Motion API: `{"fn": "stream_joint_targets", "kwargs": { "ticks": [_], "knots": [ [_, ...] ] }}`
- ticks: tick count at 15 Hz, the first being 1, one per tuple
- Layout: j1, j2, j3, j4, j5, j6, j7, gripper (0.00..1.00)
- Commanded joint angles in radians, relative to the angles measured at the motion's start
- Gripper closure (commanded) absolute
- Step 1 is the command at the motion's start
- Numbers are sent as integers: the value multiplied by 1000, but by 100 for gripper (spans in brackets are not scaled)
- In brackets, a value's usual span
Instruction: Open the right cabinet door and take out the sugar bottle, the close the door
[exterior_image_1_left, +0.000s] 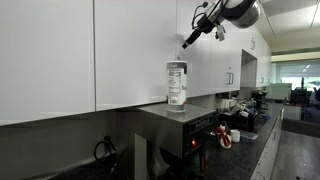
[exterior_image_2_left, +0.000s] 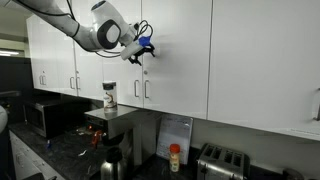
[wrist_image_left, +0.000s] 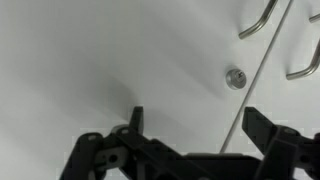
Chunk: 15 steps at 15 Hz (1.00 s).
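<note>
1 gripper (exterior_image_2_left: 141, 54): jaws spread wide, nothing held; high up, close to the white door faces, by the seam between 2 doors.
Right door (exterior_image_2_left: 178, 55): shut, level with the left door (exterior_image_2_left: 105, 70).
Handle (exterior_image_2_left: 146, 90): vertical silver bar by the right door's left edge, below the gripper, apart from it.
Sugar bottle (exterior_image_1_left: 177, 83): upright on a machine (exterior_image_1_left: 185, 125) under the cabinets, outside them, below the gripper.
Wrist view: plain white panel; 2 bar handles at upper right.
</note>
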Motion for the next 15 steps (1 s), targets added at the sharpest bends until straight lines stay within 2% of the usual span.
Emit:
{"fn": "stream_joint_targets", "kwargs": {
  "ticks": [1,2,4,7,8,11,15],
  "knots": [
    [-217,65,164,14,-41,-14,96,0],
    [-258,42,184,2,-151,-43,215,0],
    [-398,7,288,-22,-281,-104,362,0],
    [-493,-88,379,-80,-419,-224,542,0],
    [-578,-114,470,-106,-347,-249,508,0],
    [-607,-211,537,-168,-279,-344,507,0],
    [-604,-314,593,-218,-167,-491,515,0]
  ]
}}
